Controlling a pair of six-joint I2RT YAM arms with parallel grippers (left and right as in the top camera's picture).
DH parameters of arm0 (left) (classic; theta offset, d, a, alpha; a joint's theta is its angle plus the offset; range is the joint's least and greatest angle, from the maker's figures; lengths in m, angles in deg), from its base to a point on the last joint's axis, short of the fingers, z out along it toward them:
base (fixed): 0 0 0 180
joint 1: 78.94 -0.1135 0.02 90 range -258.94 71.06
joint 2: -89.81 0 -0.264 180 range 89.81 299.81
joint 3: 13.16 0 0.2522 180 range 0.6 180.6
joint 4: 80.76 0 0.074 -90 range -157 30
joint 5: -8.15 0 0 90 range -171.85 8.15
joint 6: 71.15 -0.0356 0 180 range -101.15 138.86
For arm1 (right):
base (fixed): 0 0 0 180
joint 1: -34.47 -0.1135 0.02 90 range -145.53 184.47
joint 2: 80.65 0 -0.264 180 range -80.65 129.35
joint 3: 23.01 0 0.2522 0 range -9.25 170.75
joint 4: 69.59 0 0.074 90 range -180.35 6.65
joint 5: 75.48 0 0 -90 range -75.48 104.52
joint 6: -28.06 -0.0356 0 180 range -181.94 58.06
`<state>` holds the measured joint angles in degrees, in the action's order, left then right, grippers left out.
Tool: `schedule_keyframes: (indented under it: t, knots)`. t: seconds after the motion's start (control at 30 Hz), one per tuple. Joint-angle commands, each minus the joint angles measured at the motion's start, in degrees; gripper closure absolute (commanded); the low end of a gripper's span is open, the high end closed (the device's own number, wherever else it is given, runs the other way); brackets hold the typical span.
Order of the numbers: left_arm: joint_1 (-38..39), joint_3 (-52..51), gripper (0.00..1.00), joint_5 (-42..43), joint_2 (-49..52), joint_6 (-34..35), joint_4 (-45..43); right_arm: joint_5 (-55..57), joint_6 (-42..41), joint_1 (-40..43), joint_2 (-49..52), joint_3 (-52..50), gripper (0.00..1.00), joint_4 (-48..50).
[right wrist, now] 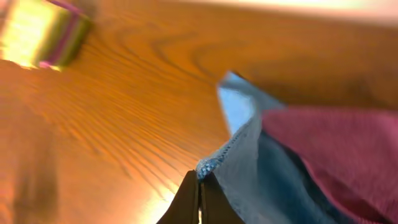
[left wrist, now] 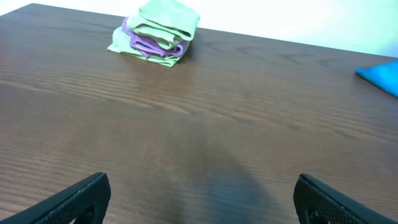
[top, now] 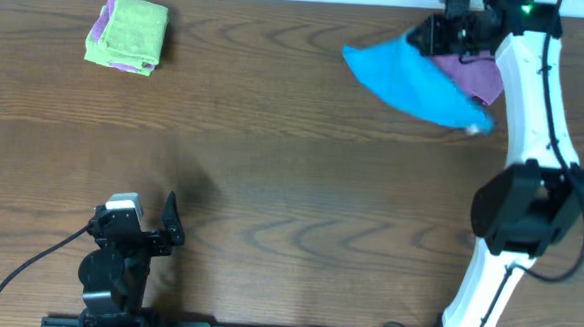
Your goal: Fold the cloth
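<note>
The sky-blue cloth (top: 416,82) is held up at the table's far right, draped partly over a purple cloth (top: 474,75). My right gripper (top: 426,34) is at its far edge. In the right wrist view the right gripper (right wrist: 199,176) is shut on the hemmed edge of the cloth (right wrist: 249,149), which rises out of the fingertips. The purple cloth (right wrist: 336,149) lies just to the right of it. My left gripper (top: 154,219) sits near the front left, open, far from the cloth. In the left wrist view its fingers (left wrist: 74,200) stand wide apart over bare wood, and a corner of the cloth (left wrist: 380,76) shows at the right edge.
A folded lime-green cloth (top: 131,32) with a purple one tucked in it lies at the far left; it shows in the left wrist view as the folded stack (left wrist: 158,32). The right arm (top: 530,116) reaches along the right side. The table's far edge runs just behind the cloths.
</note>
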<state>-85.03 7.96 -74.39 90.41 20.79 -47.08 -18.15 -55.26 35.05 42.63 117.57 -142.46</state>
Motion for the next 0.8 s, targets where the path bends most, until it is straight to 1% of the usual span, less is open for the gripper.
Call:
schedule_keyframes:
  t: [0.0,0.2,0.3,0.5,0.6,0.7,0.77]
  knots:
    - [0.3,-1.2,0.05,-0.4,-0.3,0.7,0.3,-1.4,0.7,-1.6,-6.7,3.5,0.99,-0.4]
    - [0.3,-1.2,0.05,-0.4,-0.3,0.6,0.3,-1.4,0.7,-5.7,-15.3,4.0,0.99,-0.9]
    - [0.3,-1.2,0.05,-0.4,-0.3,0.6,0.3,-1.5,0.7,-9.0,-19.0,4.0,0.99,-2.6]
    - [0.3,-1.2,0.05,-0.4,-0.3,0.6,0.3,-3.8,0.7,-16.5,-23.3,4.0,0.99,-7.1]
    - [0.3,-1.2,0.05,-0.4,-0.3,0.6,0.3,-6.0,0.7,-22.1,-25.3,4.0,0.99,-8.2]
    - [0.3,-1.2,0.05,-0.4,-0.3,0.7,0.3,-5.4,0.7,-25.7,-26.4,4.0,0.99,-8.5]
    - [0.3,-1.2,0.05,-0.4,-0.3,0.7,0.3,-1.0,0.7,-25.6,-26.1,4.0,0.99,-10.4]
